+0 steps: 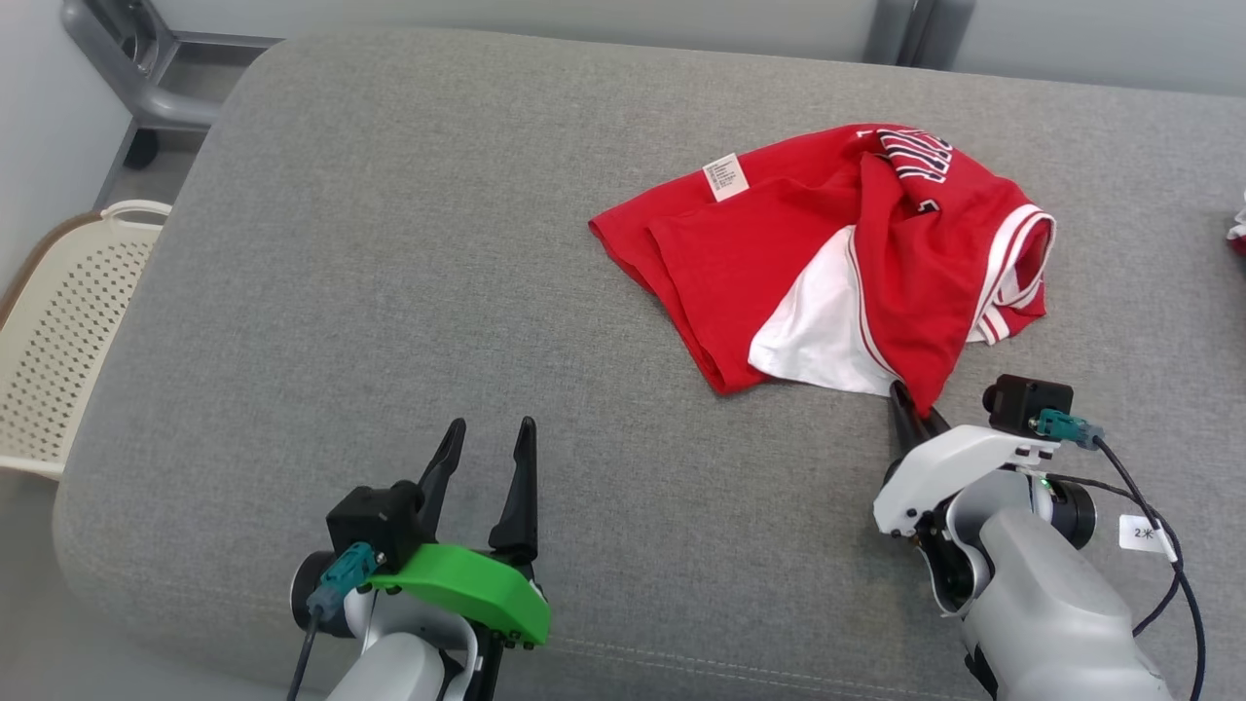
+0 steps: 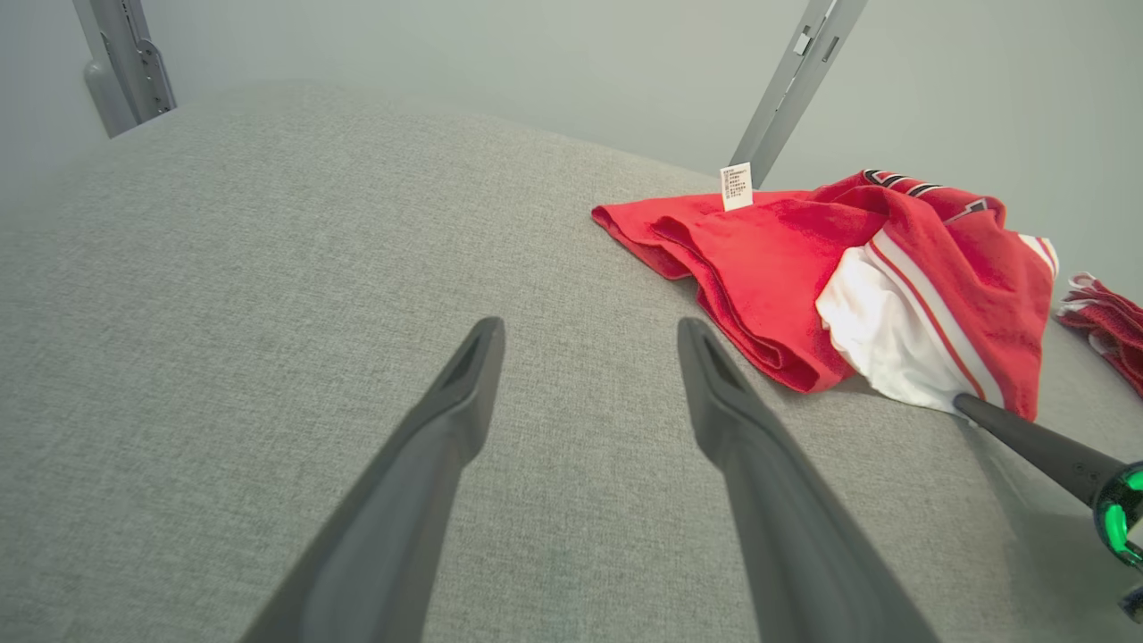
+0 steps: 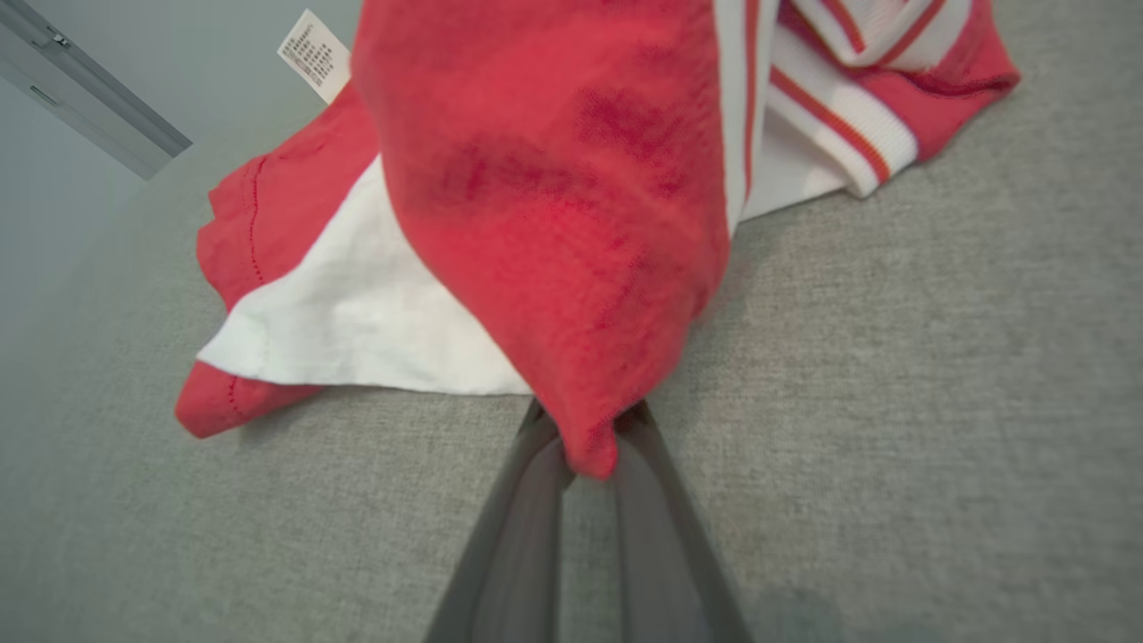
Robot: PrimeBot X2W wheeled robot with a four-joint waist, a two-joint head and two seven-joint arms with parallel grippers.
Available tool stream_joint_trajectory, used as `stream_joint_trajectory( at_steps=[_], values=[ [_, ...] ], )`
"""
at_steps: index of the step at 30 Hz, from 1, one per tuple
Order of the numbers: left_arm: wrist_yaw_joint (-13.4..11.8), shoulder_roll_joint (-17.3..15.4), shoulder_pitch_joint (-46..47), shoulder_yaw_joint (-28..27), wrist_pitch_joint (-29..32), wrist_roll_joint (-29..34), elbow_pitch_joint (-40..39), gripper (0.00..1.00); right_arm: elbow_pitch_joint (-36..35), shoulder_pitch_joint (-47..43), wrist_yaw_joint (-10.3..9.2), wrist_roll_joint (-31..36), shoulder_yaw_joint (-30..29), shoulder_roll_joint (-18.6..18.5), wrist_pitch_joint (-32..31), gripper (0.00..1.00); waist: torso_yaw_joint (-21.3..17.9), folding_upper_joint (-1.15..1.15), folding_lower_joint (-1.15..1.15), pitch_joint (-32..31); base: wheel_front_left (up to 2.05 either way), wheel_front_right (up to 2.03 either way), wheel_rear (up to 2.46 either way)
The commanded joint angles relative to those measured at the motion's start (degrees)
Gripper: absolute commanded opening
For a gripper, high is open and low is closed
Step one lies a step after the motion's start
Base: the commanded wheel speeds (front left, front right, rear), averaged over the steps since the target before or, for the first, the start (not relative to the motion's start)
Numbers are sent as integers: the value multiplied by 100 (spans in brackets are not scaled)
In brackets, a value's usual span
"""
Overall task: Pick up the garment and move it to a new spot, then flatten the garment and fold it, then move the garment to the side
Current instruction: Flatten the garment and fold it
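1. Far left: a cream perforated basket point(image 1: 58, 321) stands off the edge of the grey cushion point(image 1: 389, 243). It has no part in this step, so the carry should stay well inside the cushion's edge.
2. The left gripper point(image 1: 492, 428) hovers over bare cushion with its fingers apart. It holds nothing and is well apart from the cloth. Recommendation: leave it parked, ready to take a second corner when flattening comes.
3. The garment point(image 1: 779, 263) is red and white and lies crumpled on the right half of the cushion. Its care label point(image 1: 725, 178) shows at the far edge, and a white panel is exposed on the near side.
4. The right gripper point(image 1: 915, 404) has its fingers together, clamped on the nearest red corner of the garment. Assessment: this is the pick-up, and the bite looks shallow, right at the fingertips.
   - Raise slowly and straight up until the bulk hangs free of the cushion.
   - Only then travel sideways, since a dragging hem could pull the corner out.
5. Far right: a second red cloth point(image 1: 1238, 234) lies at the cushion's edge. The open grey area to the left looks the better spot to set the garment down.
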State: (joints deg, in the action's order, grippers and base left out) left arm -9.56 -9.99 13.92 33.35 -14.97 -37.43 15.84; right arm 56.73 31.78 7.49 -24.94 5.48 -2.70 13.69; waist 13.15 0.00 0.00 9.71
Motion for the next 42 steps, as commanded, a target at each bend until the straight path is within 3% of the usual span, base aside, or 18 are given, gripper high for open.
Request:
stream_joint_trajectory(
  at_steps=[1, 6, 11, 15, 19, 26, 33, 35, 36, 37, 42],
  values=[
    [29, 17, -89, -40, -26, 60, 18, 100, -100, -90, 0, -118, 96, -38, -46, 0, -134, 0, 0, -38, 0, 0, 0],
    [61, 62, -173, -115, -26, 96, 25, 100, -722, -381, 0, -308, 304, -117, -446, 0, -473, 0, 0, -126, 0, 0, 0],
    [105, 110, -208, -139, -26, 133, 53, 100, -2030, -883, 0, -673, 428, -700, -1297, 0, -787, 0, 0, -196, 0, 0, 0],
    [137, 131, -216, -133, -26, 178, 63, 100, -3104, -1300, 0, -932, 318, -1326, -2361, 0, -936, 0, 0, -186, 0, 0, 0],
    [155, 142, -162, -111, -26, 192, 70, 100, -3501, -1490, 0, -1097, 59, -1679, -3113, 0, -959, 0, 0, -140, 0, 0, 0],
    [184, 93, -7, -54, 8, 251, 105, 100, -3144, -1265, 0, -1141, -365, -2099, -3908, 0, -816, 0, 0, 49, 0, 0, 0],
    [151, 29, 75, -38, 66, 278, 53, 100, -2204, -657, 0, -915, -346, -2279, -3724, 0, -693, 0, 0, 215, 0, 0, 0],
    [145, 12, 78, -45, 68, 272, 41, 100, -2031, -533, 0, -893, -305, -2276, -3604, 15, -711, 0, 0, 224, 0, 0, 0],
    [134, 5, 75, -49, 74, 268, 36, 100, -1971, -479, 0, -874, -253, -2284, -3542, 73, -734, 0, 0, 221, 0, 0, 0],
    [120, -3, 75, -51, 81, 265, 38, 100, -1929, -442, 0, -863, -190, -2297, -3482, 100, -762, 0, 0, 213, 0, 0, 0],
    [104, -51, 64, -91, 106, 197, 47, 100, -1949, -360, 0, -940, 239, -2388, -3200, 100, -1008, 0, 0, 123, 0, 0, 0]
  ],
)
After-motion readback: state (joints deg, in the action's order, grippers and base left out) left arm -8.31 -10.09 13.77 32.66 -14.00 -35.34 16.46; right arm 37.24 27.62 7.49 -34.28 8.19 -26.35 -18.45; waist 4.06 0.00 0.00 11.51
